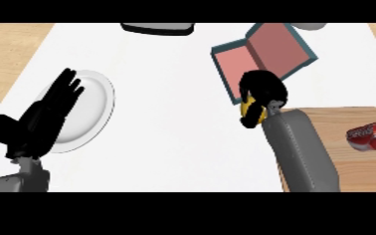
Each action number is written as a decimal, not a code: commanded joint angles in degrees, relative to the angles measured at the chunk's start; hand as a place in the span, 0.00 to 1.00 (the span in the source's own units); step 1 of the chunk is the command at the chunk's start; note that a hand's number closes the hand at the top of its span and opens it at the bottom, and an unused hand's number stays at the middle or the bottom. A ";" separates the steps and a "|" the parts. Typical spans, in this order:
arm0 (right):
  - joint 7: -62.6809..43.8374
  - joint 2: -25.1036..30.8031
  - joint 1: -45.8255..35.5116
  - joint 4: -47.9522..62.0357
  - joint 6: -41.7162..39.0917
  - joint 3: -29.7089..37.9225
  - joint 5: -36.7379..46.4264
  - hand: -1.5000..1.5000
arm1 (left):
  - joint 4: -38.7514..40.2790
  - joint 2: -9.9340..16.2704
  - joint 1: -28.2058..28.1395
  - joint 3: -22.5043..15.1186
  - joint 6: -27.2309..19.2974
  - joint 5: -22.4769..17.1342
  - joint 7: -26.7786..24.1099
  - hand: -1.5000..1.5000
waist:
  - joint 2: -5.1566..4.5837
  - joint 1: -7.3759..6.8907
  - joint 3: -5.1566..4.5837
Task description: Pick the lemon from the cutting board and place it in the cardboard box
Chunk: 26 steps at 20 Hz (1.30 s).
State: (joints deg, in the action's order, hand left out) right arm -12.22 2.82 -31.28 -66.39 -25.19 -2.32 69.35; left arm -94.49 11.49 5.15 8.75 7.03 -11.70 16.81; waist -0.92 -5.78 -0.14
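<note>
Already the right robot hand is curled round the lemon, carrying it at the near lower edge of the cardboard box, clear of the cutting board. The box interior lies just beyond the lemon. The left robot hand rests spread over the plate, well away from the box.

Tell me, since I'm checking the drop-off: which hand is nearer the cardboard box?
Right. The right hand, curled round the lemon, overlaps the cardboard box at its lower edge. The left hand rests open over the white plate, far off at the view's left.
</note>
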 commanded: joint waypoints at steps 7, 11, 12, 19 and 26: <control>-33.06 -2.79 -20.68 8.28 13.61 -10.34 -7.76 1.00 | 1.98 -0.17 3.62 -1.68 0.57 0.65 0.62 0.50 | -0.26 -3.92 0.10; -41.52 -2.81 -31.70 7.83 16.21 -15.15 -11.18 1.00 | 3.71 -0.36 2.93 -2.46 1.35 1.00 0.43 0.50 | 0.22 -3.18 -0.04; -43.45 -2.81 -33.74 9.40 18.58 -16.38 -10.26 1.00 | 2.90 -0.94 4.68 -2.80 0.28 1.15 1.36 0.50 | 0.05 -3.25 -0.02; -58.11 -2.81 -45.94 15.38 24.18 -21.50 -10.82 1.00 | 3.54 -1.27 3.54 -1.22 -1.59 2.11 -0.57 0.50 | 0.36 -0.16 -0.06; -62.02 -2.79 -55.15 21.78 25.59 -18.22 -10.43 1.00 | 2.70 -0.63 1.67 0.01 -1.71 1.59 0.16 0.50 | 0.59 1.96 -0.01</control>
State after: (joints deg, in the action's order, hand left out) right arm -64.27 0.55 -81.42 -47.46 -1.43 -20.89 59.16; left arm -91.70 11.03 7.57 8.41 6.01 -10.41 16.84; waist -0.48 -5.12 -0.18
